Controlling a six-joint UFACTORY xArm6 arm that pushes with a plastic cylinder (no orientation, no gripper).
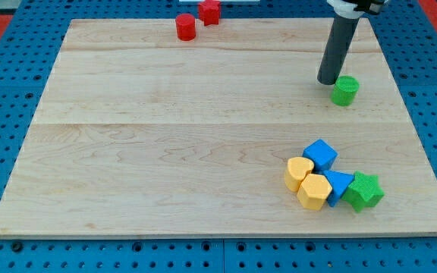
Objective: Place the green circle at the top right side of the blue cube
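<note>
Short green circle (345, 90) upright, my tip (327, 80) just left of it, blue cube (321, 154) well below

Wooden board (165, 136), two red blocks (196, 20) top, green circle (345, 90) right, blue, yellow, green cluster (331, 183) bottom right

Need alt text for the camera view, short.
My tip rests just left of the green circle near the wooden board's upper right. The blue cube sits lower right, clustered with two yellow blocks, a blue block and a green star.
</note>
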